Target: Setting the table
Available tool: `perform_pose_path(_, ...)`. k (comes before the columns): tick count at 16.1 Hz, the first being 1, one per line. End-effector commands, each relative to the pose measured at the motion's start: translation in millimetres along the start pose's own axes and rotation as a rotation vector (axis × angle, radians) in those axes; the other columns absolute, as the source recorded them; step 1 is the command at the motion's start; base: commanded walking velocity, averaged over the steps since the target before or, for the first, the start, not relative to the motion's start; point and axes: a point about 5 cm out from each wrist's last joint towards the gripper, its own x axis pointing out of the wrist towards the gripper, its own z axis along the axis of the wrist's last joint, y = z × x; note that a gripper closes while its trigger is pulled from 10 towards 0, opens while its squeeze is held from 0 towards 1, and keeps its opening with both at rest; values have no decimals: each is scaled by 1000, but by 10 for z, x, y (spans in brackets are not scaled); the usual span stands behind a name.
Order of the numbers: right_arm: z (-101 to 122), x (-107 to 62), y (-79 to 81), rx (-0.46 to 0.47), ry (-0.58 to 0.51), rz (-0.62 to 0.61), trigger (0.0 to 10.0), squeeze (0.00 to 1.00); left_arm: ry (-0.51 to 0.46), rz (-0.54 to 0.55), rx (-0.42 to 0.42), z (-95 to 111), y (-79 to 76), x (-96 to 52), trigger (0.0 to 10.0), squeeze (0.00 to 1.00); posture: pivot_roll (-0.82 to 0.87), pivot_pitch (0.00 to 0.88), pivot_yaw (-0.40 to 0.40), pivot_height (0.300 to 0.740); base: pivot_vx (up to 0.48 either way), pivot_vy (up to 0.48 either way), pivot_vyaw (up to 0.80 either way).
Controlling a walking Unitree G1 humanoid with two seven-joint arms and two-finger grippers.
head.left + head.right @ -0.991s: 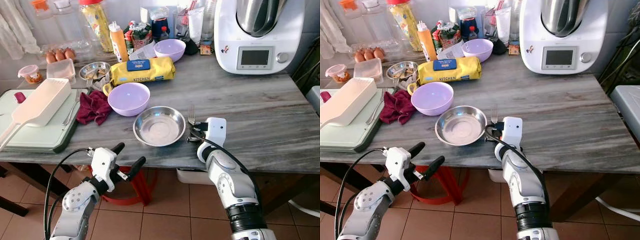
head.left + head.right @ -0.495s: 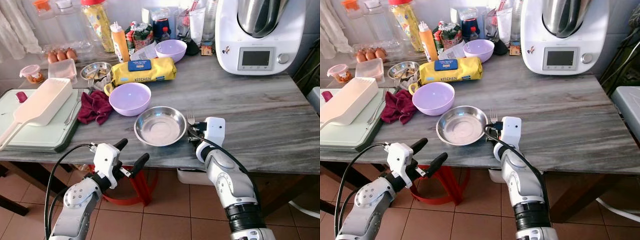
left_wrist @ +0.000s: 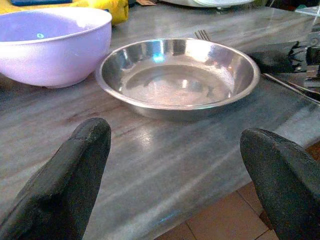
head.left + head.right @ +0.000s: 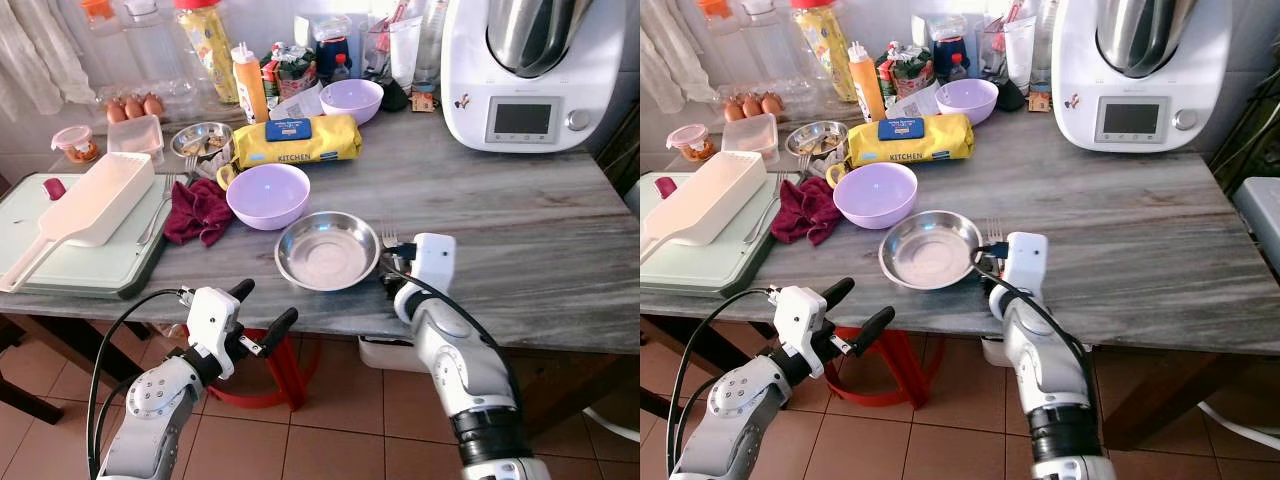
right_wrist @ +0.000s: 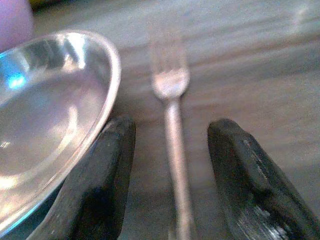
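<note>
We log the right gripper [image 5: 170,175] low on the grey, streaked stone surface [image 4: 520,220], its black fingers [image 5: 107,165] spread wide to either side of a slim metal fork [image 5: 172,120]; the fork lies flat between them, untouched, tines pointing to 12 o'clock. At 9 o'clock of the fork, just beside it, sits the shallow round steel plate [image 4: 327,250], polished and reflective. At 10 o'clock of the plate stands a smooth lilac plastic bowl [image 4: 267,195], with a crumpled maroon cloth [image 4: 196,212] at its 9 o'clock. We note the left gripper [image 4: 262,318] just in front of the near edge of the surface, at 7 o'clock of the plate, fingers apart and holding nothing.
</note>
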Motion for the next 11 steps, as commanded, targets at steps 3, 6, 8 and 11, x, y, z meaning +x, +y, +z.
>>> perform_pose_path(3,212,-83,-36,-25,-137,-8,10000,1000,11,-4,21,25,1,-16,10000,0,-107,66,100,740,0,0,0)
perform_pose_path(6,289,-117,-61,-23,-183,-30,10000,1000,11,-8,21,23,0,-14,10000,0,-110,66,103,740,0,0,0)
perform_pose_path(8,352,-157,-70,-33,-240,-42,10000,1000,12,-9,22,23,2,-10,10000,0,-108,66,100,740,0,0,0)
perform_pose_path(11,528,-257,-54,-99,-366,-40,10000,1000,8,-6,23,43,1,-6,10000,0,-104,66,98,740,0,0,0)
